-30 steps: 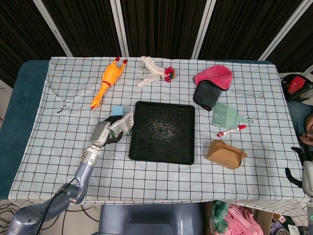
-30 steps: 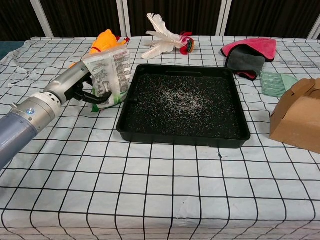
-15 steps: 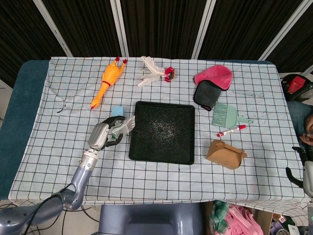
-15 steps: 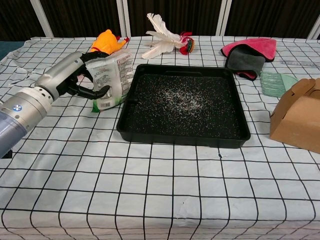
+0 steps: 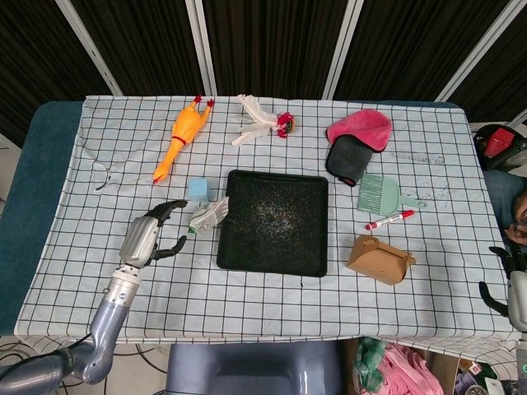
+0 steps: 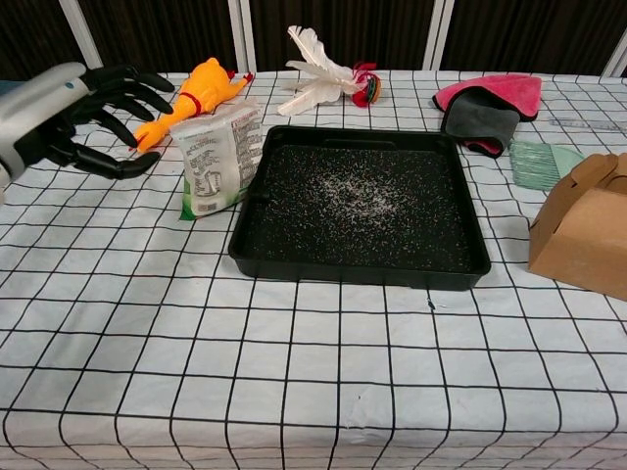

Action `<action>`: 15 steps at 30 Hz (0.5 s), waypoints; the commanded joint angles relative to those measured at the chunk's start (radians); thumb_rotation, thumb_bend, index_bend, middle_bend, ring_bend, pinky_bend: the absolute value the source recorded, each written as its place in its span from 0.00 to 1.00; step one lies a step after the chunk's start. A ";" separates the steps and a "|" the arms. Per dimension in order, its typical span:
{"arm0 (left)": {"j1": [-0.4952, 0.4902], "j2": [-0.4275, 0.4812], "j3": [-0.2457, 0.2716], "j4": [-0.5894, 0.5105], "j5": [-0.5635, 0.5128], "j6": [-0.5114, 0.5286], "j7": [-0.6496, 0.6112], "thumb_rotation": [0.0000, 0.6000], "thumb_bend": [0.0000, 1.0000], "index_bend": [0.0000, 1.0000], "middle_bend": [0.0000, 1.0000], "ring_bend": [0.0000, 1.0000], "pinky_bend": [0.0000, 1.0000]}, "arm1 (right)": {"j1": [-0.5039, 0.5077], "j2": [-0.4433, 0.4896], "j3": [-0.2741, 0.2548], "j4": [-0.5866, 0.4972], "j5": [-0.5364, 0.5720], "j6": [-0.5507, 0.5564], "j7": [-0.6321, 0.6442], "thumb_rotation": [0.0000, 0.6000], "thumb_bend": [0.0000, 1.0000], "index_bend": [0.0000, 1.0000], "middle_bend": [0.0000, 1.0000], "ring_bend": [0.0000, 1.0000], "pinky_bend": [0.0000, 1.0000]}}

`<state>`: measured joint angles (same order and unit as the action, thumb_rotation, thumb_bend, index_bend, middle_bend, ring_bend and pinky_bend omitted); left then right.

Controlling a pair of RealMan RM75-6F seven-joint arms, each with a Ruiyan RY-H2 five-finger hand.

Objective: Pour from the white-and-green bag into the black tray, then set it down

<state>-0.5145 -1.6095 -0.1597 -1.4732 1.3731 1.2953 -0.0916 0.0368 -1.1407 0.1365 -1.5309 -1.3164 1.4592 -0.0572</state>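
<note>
The left hand (image 6: pixel 73 117) has let go and is pulling back toward the worktop's left side, where a second ago it was wrapped around the white-and-green bag (image 6: pixel 217 157). Its fingers (image 6: pixel 125 100) are spreading wide now, holding nothing, tips pointing toward the bag but clear of it. From the head view, the left hand (image 5: pixel 148 234) is hovering just short of the bag (image 5: pixel 209 214), an open gap between fingertips and packet.

The bag is sitting on the checkered worktop (image 6: pixel 313 392), beyond the fingertips, leaning against the left wall of the black tray (image 6: pixel 294 266). White grains are lying scattered across the tray's floor, same as before. Just past the fingers, a rubber chicken (image 6: pixel 191 98) is lying on the cloth, and a small blue block (image 5: pixel 197 188) is resting close by the bag's far end.

The right hand (image 5: pixel 509 288) is showing only at the head view's right edge, off the worktop; whether its fingers are spread or clenched, I cannot tell.
</note>
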 commanded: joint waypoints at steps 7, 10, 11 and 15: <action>0.108 0.293 0.010 -0.331 -0.007 0.158 0.399 1.00 0.36 0.22 0.24 0.20 0.33 | -0.001 0.019 -0.009 -0.023 -0.001 -0.012 -0.010 1.00 0.30 0.21 0.10 0.19 0.23; 0.139 0.394 0.016 -0.436 -0.038 0.172 0.470 1.00 0.37 0.20 0.24 0.20 0.33 | -0.002 0.029 -0.015 -0.036 -0.008 -0.015 -0.014 1.00 0.29 0.21 0.10 0.18 0.23; 0.156 0.443 0.023 -0.476 -0.050 0.178 0.494 1.00 0.37 0.19 0.23 0.20 0.33 | -0.001 0.034 -0.018 -0.043 -0.012 -0.018 -0.015 1.00 0.29 0.21 0.10 0.18 0.23; 0.204 0.552 0.060 -0.541 -0.041 0.194 0.510 1.00 0.34 0.19 0.22 0.18 0.32 | -0.002 0.044 -0.023 -0.059 -0.023 -0.015 -0.019 1.00 0.25 0.21 0.09 0.18 0.23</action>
<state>-0.3575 -1.1333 -0.1288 -1.9556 1.3378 1.4644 0.3904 0.0349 -1.0995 0.1145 -1.5866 -1.3360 1.4419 -0.0750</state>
